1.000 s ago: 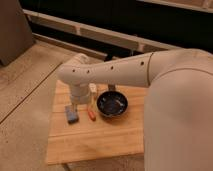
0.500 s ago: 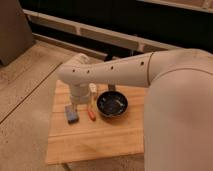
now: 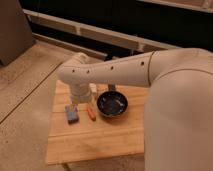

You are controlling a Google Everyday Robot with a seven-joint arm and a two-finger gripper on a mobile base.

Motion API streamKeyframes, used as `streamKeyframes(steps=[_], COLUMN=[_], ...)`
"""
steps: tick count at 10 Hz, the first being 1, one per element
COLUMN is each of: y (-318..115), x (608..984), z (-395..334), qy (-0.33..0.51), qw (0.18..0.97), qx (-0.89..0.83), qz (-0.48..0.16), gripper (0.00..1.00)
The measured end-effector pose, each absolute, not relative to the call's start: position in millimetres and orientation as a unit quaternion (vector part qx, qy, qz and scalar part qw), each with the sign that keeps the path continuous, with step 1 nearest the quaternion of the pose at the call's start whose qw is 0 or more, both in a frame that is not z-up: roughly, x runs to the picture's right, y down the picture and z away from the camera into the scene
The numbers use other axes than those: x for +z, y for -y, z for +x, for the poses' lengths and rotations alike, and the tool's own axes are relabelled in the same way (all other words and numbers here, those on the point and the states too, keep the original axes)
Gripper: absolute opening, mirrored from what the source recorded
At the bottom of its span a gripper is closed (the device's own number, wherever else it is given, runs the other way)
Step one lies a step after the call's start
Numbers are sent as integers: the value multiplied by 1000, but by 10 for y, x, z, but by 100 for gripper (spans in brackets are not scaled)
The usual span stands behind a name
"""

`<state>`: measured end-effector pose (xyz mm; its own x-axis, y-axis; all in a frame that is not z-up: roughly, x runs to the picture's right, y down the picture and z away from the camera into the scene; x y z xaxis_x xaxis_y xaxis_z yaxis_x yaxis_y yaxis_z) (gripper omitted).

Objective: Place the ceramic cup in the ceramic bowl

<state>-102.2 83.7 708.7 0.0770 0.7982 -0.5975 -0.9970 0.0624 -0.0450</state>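
The ceramic bowl, round, glossy and dark, sits on the wooden table right of centre and holds nothing I can see. My white arm reaches in from the right, bends at the left and points down. The gripper is at its lower end, just left of the bowl and well above the table. A small pale white thing shows beside the arm, behind the bowl's left edge. It is mostly hidden, so I cannot tell whether it is the ceramic cup.
A blue sponge-like block lies on the table left of the bowl, with a small orange thing between them. The table stands on a speckled floor; a dark wall with pale rails runs behind.
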Motion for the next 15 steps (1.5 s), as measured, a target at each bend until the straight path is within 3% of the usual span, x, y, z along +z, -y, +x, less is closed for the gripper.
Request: streamKeyframes(steps=[2, 6, 11, 15], y=[-501, -104, -63, 234], x=[7223, 7388, 7444, 7901], z=[-824, -700, -668, -834], qy=[-199, -188, -191, -187], qw=[705, 708, 701, 697], qx=[651, 652, 657, 662], qz=[-196, -197, -198, -202], gripper=[65, 65, 65, 65])
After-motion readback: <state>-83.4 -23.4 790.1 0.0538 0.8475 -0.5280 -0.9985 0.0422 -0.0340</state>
